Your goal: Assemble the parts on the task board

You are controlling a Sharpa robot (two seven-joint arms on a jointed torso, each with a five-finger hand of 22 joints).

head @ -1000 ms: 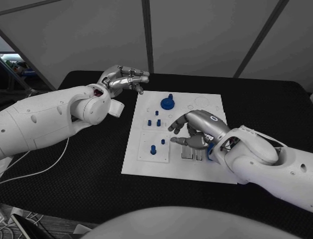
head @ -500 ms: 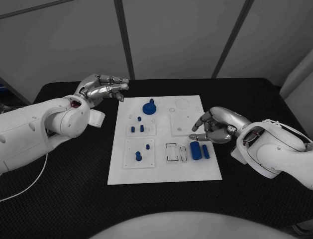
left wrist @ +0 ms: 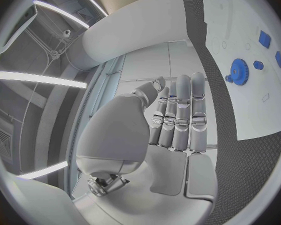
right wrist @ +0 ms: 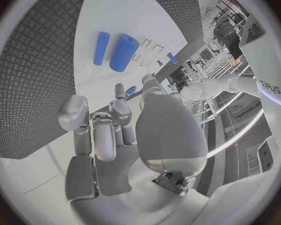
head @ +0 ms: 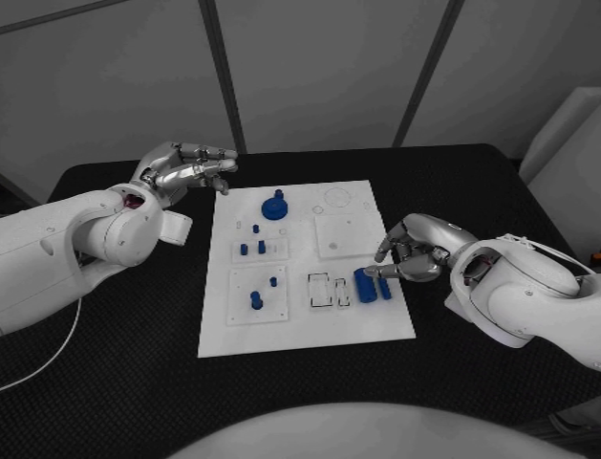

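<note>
The task board (head: pixel 307 330) lies in the middle of the black worktop (head: pixel 135 354). On it a blue gear (head: pixel 275 206) stands toward 12 o'clock, small blue pegs (head: pixel 258 249) sit at 9 o'clock of centre, and two blue cylinders, a thick one (head: pixel 365 290) and a thin one (head: pixel 383 288), lie side by side near the 3 o'clock edge.

The right hand (head: pixel 411 256) hovers just beside those cylinders at the board's 3 o'clock edge, its fingers curled inward around nothing. The left hand (head: pixel 183 167) is raised off the board's 10 o'clock corner, partly open with its fingers nearly straight and likewise grasping nothing.

The step in hand looks like picking up one of the cylinders. To do it well, the right hand should uncurl before descending, close across the chosen cylinder's width, and avoid nudging its neighbour, since the two lie close and would probably roll.

The right wrist view shows lettering on the robot's body, too partial to read with confidence.
</note>
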